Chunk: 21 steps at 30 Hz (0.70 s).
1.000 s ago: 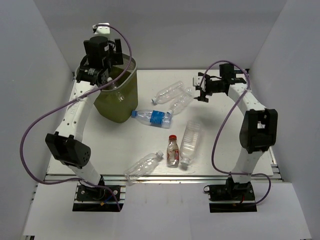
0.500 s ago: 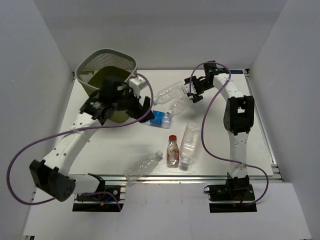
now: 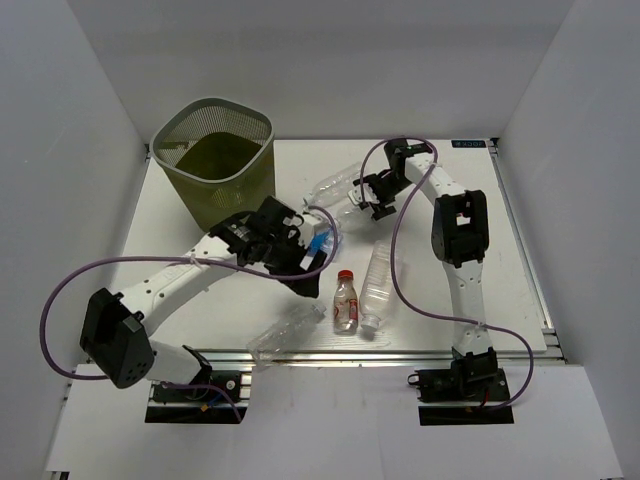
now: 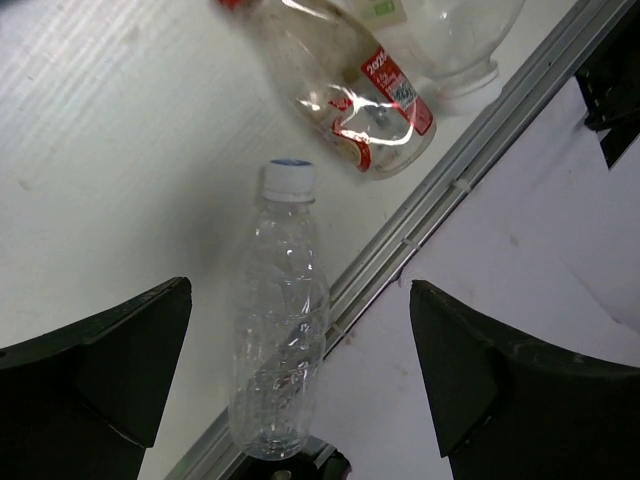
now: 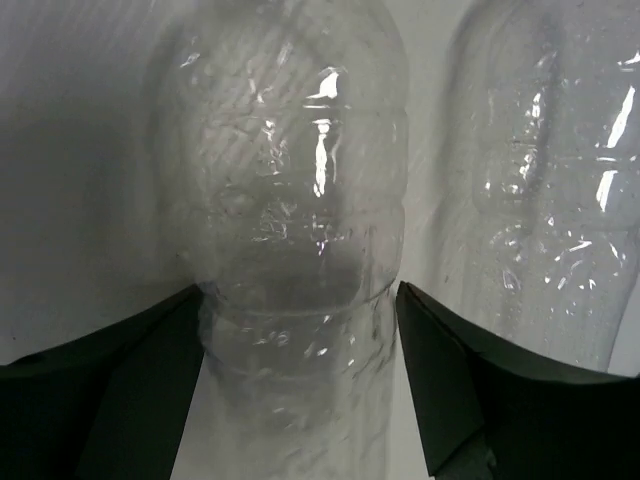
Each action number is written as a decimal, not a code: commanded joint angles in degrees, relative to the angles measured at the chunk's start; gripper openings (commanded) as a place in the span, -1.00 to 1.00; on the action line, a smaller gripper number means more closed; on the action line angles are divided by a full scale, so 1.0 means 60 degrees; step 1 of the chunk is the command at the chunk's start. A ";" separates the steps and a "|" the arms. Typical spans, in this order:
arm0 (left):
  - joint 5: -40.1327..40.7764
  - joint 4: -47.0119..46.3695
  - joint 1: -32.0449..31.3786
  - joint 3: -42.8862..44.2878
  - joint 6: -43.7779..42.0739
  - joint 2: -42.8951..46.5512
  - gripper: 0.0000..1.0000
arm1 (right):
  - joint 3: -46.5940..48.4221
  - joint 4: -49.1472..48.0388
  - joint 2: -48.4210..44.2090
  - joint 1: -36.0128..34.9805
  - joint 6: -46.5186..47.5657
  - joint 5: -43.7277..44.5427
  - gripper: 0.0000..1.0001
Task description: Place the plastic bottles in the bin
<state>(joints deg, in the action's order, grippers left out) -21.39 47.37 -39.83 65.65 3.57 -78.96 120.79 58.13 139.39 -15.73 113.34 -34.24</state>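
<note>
Several clear plastic bottles lie on the table. My right gripper point(image 3: 364, 197) point(image 5: 300, 310) is open and straddles one clear bottle point(image 3: 356, 208) point(image 5: 285, 200), its fingers close against both sides. A second clear bottle point(image 3: 335, 182) point(image 5: 560, 190) lies just beside it. My left gripper point(image 3: 306, 263) point(image 4: 300, 320) hangs open above the table, next to the blue-labelled bottle point(image 3: 321, 240). In its wrist view a white-capped bottle point(image 3: 285, 332) point(image 4: 280, 330) lies below, by the front rail, with the red-capped bottle point(image 3: 346, 300) point(image 4: 365, 85) beyond it. The olive mesh bin point(image 3: 170, 165) stands at the back left.
A larger clear bottle point(image 3: 381, 282) lies right of the red-capped one. The metal front rail point(image 4: 450, 175) runs along the table's near edge. White walls enclose the table on three sides. Purple cables loop from both arms.
My left arm has swung from over the bin down to the table's middle. My right gripper has moved left onto the clear bottle, and its jaws have narrowed a little.
</note>
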 commanded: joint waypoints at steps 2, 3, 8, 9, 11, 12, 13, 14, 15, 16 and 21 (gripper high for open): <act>0.0181 -0.0424 -0.0436 -0.0818 0.0546 0.0619 1.00 | 0.0185 0.1034 0.0410 -0.0030 0.3669 0.0799 0.51; 0.0181 -0.0599 -0.0581 -0.0979 0.0547 0.0708 1.00 | 0.0156 0.1180 0.0425 -0.0030 0.3640 0.0814 0.42; 0.0721 -0.0894 -0.1109 -0.1845 0.0957 0.0827 1.00 | -0.0004 0.2147 0.0104 0.0086 0.3407 0.0742 -0.39; 0.0868 -0.0995 -0.1197 -0.1961 0.0957 0.0826 1.00 | -0.0063 0.2162 -0.0318 0.0101 0.3217 0.0567 -0.57; 0.1175 -0.1098 -0.1416 -0.1962 0.1045 0.0694 1.00 | -0.0108 0.2046 -0.0643 0.0232 0.1483 -0.0545 -0.67; 0.1307 -0.1099 -0.1418 -0.1962 0.1045 0.0462 1.00 | -0.0050 0.1900 -0.1094 0.0248 0.0239 -0.0896 -0.73; 0.1454 -0.1186 -0.1548 -0.1962 0.1045 0.0460 1.00 | -0.0020 0.1609 -0.1519 0.0277 -0.0339 -0.1553 -0.73; 0.1673 -0.1187 -0.1549 -0.1962 0.1045 0.0285 1.00 | 0.0038 0.1374 -0.2002 0.0350 -0.0881 -0.2226 -0.76; 0.1820 -0.1187 -0.1665 -0.1962 0.1045 0.0095 1.00 | 0.0039 0.1096 -0.2224 0.0365 -0.2482 -0.2813 -0.79; 0.1952 -0.1187 -0.1783 -0.1962 0.1045 0.0006 1.00 | -0.0005 0.0876 -0.2937 0.0365 -0.3006 -0.3094 -0.79; 0.2333 -0.0910 -0.2047 -0.1962 0.1045 -0.0317 1.00 | -0.1377 -0.4156 -0.4685 -0.0043 -0.9554 -0.5406 -0.82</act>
<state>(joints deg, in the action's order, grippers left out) -10.26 41.60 -51.00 53.71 9.50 -80.84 115.94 53.45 120.42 -13.98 85.32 -52.14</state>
